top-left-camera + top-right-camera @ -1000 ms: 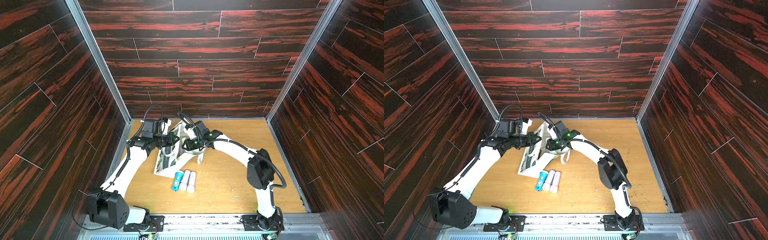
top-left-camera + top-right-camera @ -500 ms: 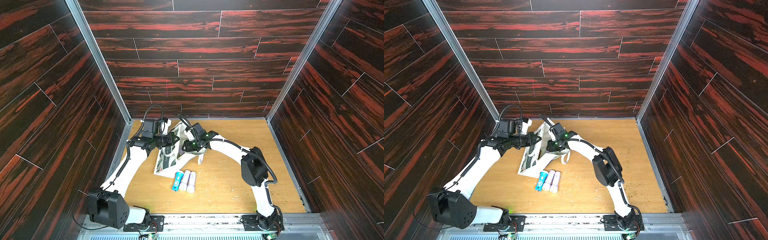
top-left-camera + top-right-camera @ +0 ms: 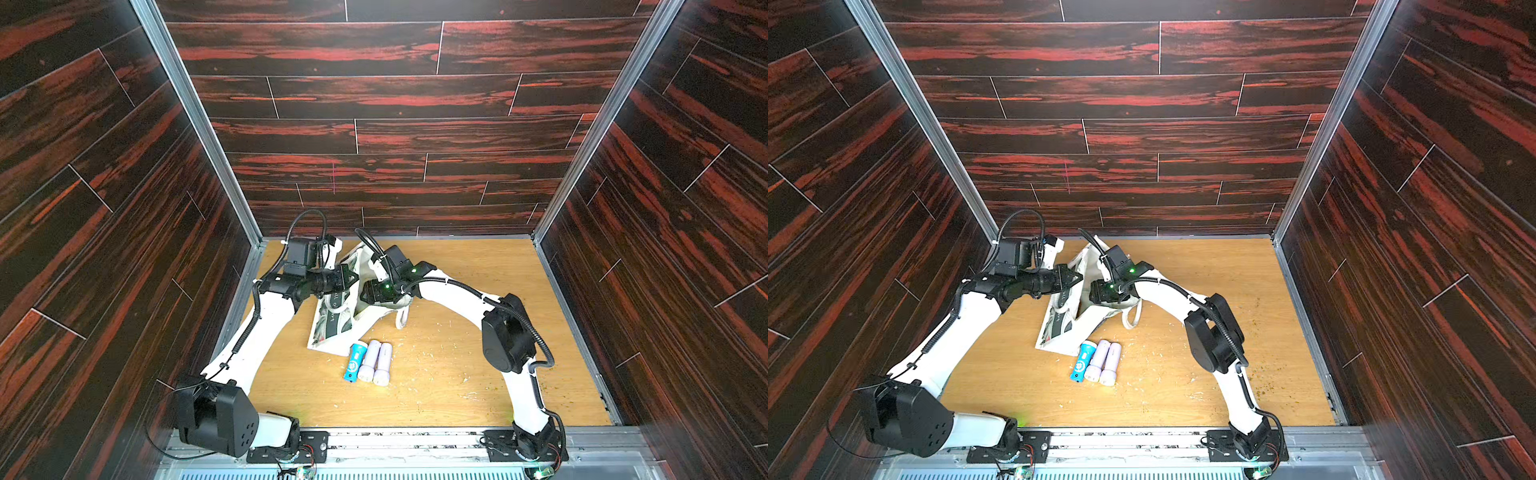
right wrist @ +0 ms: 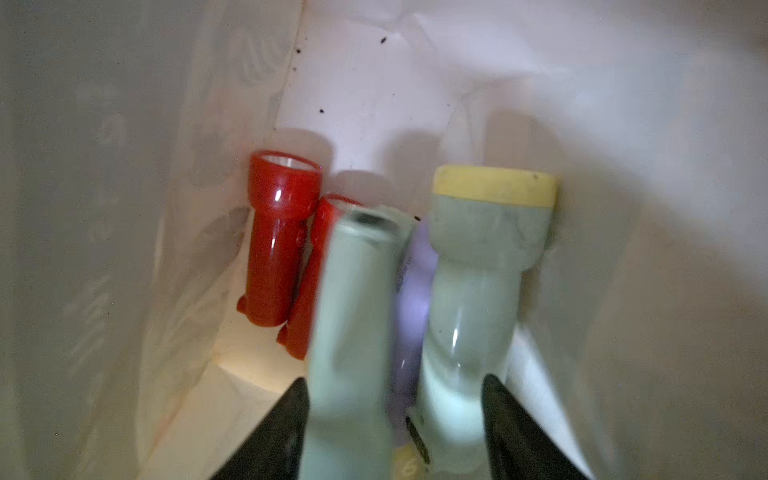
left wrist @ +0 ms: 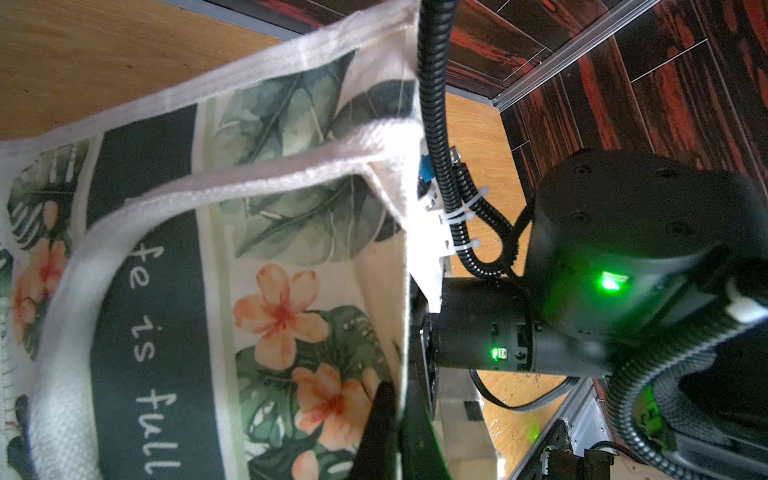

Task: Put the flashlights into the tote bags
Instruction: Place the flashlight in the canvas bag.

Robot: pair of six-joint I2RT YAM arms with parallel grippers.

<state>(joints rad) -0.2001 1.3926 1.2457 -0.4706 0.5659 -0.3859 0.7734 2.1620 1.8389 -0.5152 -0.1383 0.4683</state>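
One tote bag [image 3: 332,322], eight flashlights in view.
Shows three on the table [image 3: 457,374] beside the bag: one blue flashlight [image 3: 353,360], two pale lilac flashlights [image 3: 370,359] [image 3: 383,362]. Holds five inside: two red flashlights [image 4: 278,241] [image 4: 309,282], two grey-green flashlights [image 4: 478,270] [image 4: 353,311], one lilac flashlight [image 4: 413,299] between. Clamps the bag's rim with the left gripper [image 5: 399,415]; spreads the jaws of the right gripper [image 4: 392,382] inside, around one blurred grey-green flashlight.

Cream-white tote bag [image 5: 291,104] printed with green leaves, peach flowers and a dark band bearing white lettering; glossy red flashlight [image 4: 276,249] and second red flashlight [image 4: 305,299]; pale green flashlight [image 4: 478,270] with yellow head; blue flashlight [image 3: 353,360]; pale lilac flashlight [image 3: 370,358] and second lilac flashlight [image 3: 383,361]; honey-brown table [image 3: 457,374]; dark, red-streaked walls [image 3: 374,95].
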